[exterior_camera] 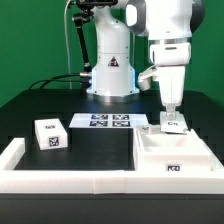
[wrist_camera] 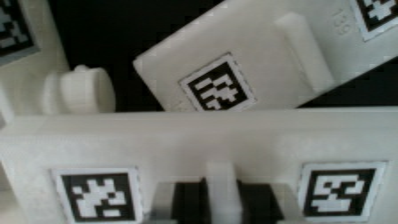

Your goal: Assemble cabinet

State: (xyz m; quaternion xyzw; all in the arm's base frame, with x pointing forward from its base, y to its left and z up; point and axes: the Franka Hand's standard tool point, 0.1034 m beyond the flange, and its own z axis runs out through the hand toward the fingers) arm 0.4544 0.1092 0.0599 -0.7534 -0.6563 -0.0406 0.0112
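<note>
The cabinet body (exterior_camera: 176, 157), a large white open box with a tag on its front, sits at the exterior view's right. My gripper (exterior_camera: 171, 112) hangs just above its far side, shut on a white cabinet panel (exterior_camera: 172, 123) that bears square tags. In the wrist view, the gripper (wrist_camera: 217, 192) has its dark fingers (wrist_camera: 178, 200) pressed on a thin white ridge of this panel (wrist_camera: 196, 145), which has one tag on each side. Beyond it lies another tagged white panel (wrist_camera: 222, 85), tilted, and a round white knob (wrist_camera: 75, 88).
A small white tagged block (exterior_camera: 50, 133) lies on the black table at the exterior view's left. The marker board (exterior_camera: 109, 121) lies in front of the robot base (exterior_camera: 110, 75). A low white rim (exterior_camera: 70, 180) edges the table's front.
</note>
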